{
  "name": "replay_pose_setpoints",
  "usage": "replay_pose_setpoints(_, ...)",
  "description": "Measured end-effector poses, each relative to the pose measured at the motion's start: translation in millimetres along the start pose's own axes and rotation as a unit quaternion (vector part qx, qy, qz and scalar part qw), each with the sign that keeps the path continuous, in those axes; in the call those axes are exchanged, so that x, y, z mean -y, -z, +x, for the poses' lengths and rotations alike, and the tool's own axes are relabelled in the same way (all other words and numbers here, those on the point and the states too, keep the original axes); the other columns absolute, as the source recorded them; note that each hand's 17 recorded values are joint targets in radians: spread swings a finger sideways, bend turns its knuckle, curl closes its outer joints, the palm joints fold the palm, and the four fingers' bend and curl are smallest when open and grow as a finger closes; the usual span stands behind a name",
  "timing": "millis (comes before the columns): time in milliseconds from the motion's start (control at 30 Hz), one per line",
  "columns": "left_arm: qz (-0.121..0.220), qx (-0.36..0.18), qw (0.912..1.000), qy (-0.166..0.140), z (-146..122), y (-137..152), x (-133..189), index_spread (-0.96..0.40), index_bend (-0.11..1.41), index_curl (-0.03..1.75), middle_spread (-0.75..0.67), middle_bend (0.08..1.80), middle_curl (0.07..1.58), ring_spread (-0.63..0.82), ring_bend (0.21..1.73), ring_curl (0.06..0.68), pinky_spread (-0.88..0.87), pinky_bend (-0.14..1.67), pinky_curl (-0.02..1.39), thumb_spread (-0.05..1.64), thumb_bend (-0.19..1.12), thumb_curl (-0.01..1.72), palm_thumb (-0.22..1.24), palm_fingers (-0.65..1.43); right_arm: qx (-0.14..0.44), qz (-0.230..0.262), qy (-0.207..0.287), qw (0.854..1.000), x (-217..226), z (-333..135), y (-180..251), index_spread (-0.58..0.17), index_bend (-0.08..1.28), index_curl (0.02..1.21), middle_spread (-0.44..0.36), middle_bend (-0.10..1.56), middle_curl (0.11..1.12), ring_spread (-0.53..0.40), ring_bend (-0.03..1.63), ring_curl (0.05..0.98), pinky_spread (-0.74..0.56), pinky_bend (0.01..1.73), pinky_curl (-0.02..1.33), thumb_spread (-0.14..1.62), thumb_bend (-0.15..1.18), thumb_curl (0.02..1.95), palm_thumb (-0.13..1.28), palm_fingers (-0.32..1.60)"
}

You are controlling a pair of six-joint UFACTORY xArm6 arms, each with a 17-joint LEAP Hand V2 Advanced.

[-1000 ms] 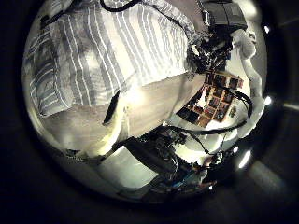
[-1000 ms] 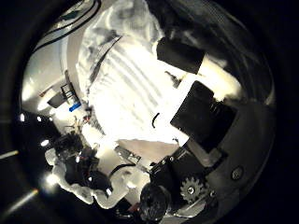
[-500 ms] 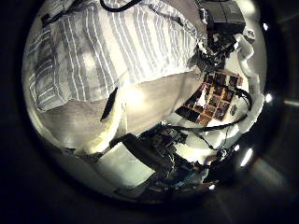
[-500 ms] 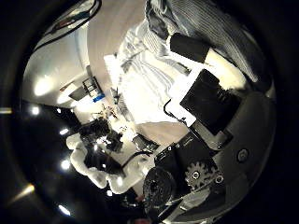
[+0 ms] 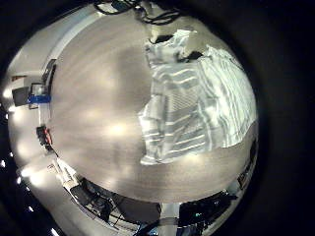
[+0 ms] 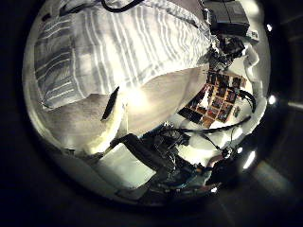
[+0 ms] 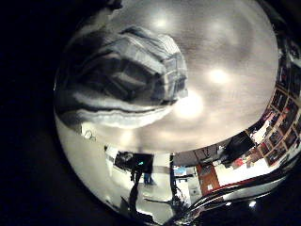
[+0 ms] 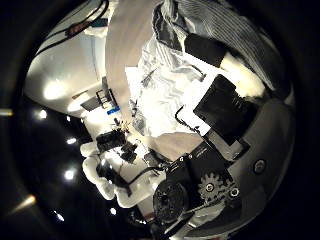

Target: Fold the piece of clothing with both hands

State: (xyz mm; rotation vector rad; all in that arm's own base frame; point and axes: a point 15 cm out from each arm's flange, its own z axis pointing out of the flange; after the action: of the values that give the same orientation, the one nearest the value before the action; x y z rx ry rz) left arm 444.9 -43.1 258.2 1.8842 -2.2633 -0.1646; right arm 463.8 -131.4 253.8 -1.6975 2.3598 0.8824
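The striped garment lies spread and partly rumpled on the table in the left little finger side palm view, away from that palm. In the left thumb side palm view the garment stretches toward the other hand. A straight finger of my left hand hangs over bare table. In the right thumb side palm view my right hand's fingers curl on bunched cloth close to the palm. The right little finger side palm view shows the garment heaped on the table.
Bare table lies beside the garment in the left thumb side palm view. The other arm stands past the table in the right thumb side palm view. Shelves and room clutter lie beyond the table edge.
In the left thumb side palm view the garment's near edge has drawn away toward the other hand, baring more table. The right thumb side palm view has swung; cloth now bunches under its fingers.
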Motion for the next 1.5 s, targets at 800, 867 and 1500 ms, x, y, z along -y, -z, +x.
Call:
replay_pose_setpoints(800, -0.001, -0.013, 0.9999, 0.001, -24.8, -14.1, -10.0, 0.0, 0.18, 0.37, 0.23, 0.18, 0.32, 0.36, 0.63, 0.222, 0.46, 0.32, 0.34, 1.12, -0.02, 0.35, 0.5, 0.13, -0.057, 0.041, 0.129, 0.989, -83.2, -163.6, 30.8, -0.26, 1.08, 0.76, -0.141, 1.33, 0.71, -0.184, 1.46, 0.592, -0.25, 1.31, 0.64, 1.11, -0.01, 0.81, 1.03, 1.19)
replay_pose_setpoints(867, 0.006, -0.014, 0.9998, 0.008, -34.9, -4.2, -19.1, 0.0, 0.18, 0.37, 0.23, 0.18, 0.32, 0.36, 0.63, 0.222, 0.46, 0.32, 0.34, 1.13, -0.02, 0.35, 0.5, 0.13, -0.069, 0.038, 0.156, 0.985, -91.5, -200.3, 14.0, -0.259, 1.08, 0.76, -0.141, 1.33, 0.71, -0.184, 1.46, 0.591, -0.25, 1.3, 0.65, 1.11, -0.01, 0.82, 1.02, 1.19)
replay_pose_setpoints(1500, 0.066, -0.032, 0.9887, 0.13, -177.2, 46.4, -132.0, -0.01, 0.18, 0.36, 0.22, 0.18, 0.33, 0.35, 0.64, 0.22, 0.46, 0.32, 0.34, 1.13, -0.02, 0.35, 0.5, 0.15, -0.103, 0.048, 0.286, 0.951, -73.6, -392.8, -202.5, -0.259, 1.03, 0.73, -0.148, 1.31, 0.69, -0.19, 1.43, 0.562, -0.3, 1.23, 0.64, 1.09, -0.04, 0.8, 0.86, 1.18)
